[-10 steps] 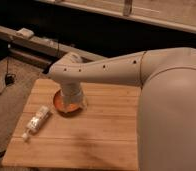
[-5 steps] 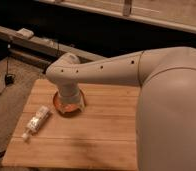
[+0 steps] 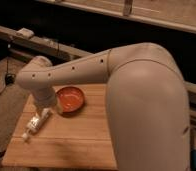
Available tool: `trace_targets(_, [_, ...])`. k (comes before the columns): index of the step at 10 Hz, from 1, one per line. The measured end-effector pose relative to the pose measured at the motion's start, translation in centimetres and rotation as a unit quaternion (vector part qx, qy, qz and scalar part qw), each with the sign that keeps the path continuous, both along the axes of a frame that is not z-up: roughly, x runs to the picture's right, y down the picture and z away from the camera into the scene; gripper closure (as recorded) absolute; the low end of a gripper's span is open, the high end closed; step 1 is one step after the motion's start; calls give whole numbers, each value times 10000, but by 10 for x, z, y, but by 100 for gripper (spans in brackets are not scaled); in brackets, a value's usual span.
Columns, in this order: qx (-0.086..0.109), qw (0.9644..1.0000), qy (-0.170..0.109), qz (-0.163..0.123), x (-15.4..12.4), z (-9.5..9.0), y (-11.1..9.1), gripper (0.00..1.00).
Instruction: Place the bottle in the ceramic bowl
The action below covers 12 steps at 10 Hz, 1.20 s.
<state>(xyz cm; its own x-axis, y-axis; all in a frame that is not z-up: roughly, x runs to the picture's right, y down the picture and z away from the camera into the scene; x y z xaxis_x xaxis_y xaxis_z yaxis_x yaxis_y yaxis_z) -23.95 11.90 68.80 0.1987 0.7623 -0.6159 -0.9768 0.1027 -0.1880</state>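
The bottle [image 3: 34,126] is small, whitish and translucent with a white cap. It lies on its side near the left edge of the wooden table [image 3: 81,145], cap toward the front left. The ceramic bowl [image 3: 71,99] is orange-brown, empty and stands at the table's back middle, to the right of the bottle. My gripper [image 3: 46,114] hangs below the bent white arm [image 3: 66,75], just above the bottle's far end and left of the bowl. The arm hides most of the gripper.
My large white arm housing [image 3: 146,110] covers the table's right side. A dark ledge [image 3: 51,47] with a small white object [image 3: 25,32] runs behind the table. A cable [image 3: 8,77] lies on the carpet to the left.
The arm has swung left off the bowl, which now shows whole. The gripper has moved over the bottle's far end. Bottle and bowl have not moved.
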Motion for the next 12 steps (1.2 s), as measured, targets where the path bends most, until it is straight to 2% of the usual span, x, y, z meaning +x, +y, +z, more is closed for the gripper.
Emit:
trace_targets(3, [-69,9995,-263,-177,-58,15,8,35])
trace_targets(6, [-166,9984,-418,-331,-102,35,13,35])
trace_targets(9, [-282,9979,-426,-400,-121,49,24,35])
trace_targets(12, [-403,9984,-265,-280,-136,64,38,35])
